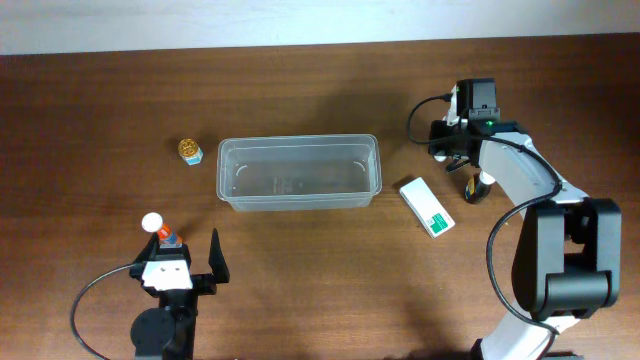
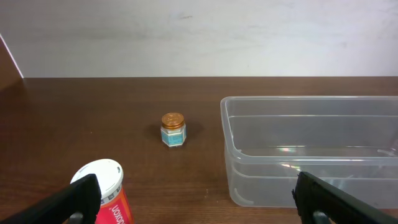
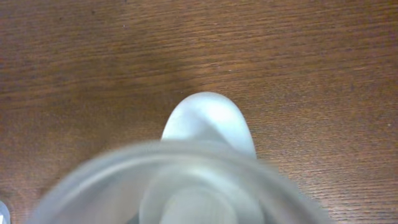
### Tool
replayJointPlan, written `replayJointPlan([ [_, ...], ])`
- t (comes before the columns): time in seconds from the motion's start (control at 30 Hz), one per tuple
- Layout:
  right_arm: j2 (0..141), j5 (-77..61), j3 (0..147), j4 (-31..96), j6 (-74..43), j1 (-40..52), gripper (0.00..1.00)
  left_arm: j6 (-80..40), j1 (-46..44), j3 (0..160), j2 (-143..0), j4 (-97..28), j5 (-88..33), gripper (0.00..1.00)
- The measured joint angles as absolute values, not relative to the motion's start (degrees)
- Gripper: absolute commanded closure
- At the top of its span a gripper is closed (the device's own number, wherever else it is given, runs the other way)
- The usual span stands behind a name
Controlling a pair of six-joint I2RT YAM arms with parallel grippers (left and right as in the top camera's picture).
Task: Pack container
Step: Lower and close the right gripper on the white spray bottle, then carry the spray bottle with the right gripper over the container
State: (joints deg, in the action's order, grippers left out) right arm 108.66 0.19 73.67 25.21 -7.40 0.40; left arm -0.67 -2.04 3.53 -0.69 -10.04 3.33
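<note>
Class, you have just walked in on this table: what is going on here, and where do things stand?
Two robot arms are set to pack the clear container, which looks empty. The left end effector is open and raised, with a white-capped red bottle beside one finger. A gold-lidded jar and a white-and-green box lie on the table outside the container. The right end effector is past the box. Its camera shows the table and a pale, blurred object close up, which it most likely holds.

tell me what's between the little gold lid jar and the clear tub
nothing, just bare table between the jar and the tub, clear in the overhead and left wrist views
</note>
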Motion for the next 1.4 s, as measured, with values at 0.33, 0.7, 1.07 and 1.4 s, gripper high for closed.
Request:
replayJointPlan([
  [0.33, 104.7, 0.2, 73.7, 26.8, -7.0, 0.4, 0.84, -0.7, -2.1, 3.5, -0.7, -10.0, 3.3, 0.01],
  [0.7, 93.3, -4.5, 73.7, 30.1, -6.8, 2.0, 0.84, -0.7, -2.1, 3.5, -0.7, -10.0, 3.3, 0.01],
  [1.07, 82.6, -6.8, 73.7, 38.7, -8.7, 14.7, 0.84, -0.7, -2.0, 3.5, -0.7, -10.0, 3.3, 0.01],
  [1.4, 82.0, -6.9, 73.7, 41.8, -16.9, 21.9, 0.84, -0.7, -2.0, 3.5, -0.7, -10.0, 3.3, 0.01],
])
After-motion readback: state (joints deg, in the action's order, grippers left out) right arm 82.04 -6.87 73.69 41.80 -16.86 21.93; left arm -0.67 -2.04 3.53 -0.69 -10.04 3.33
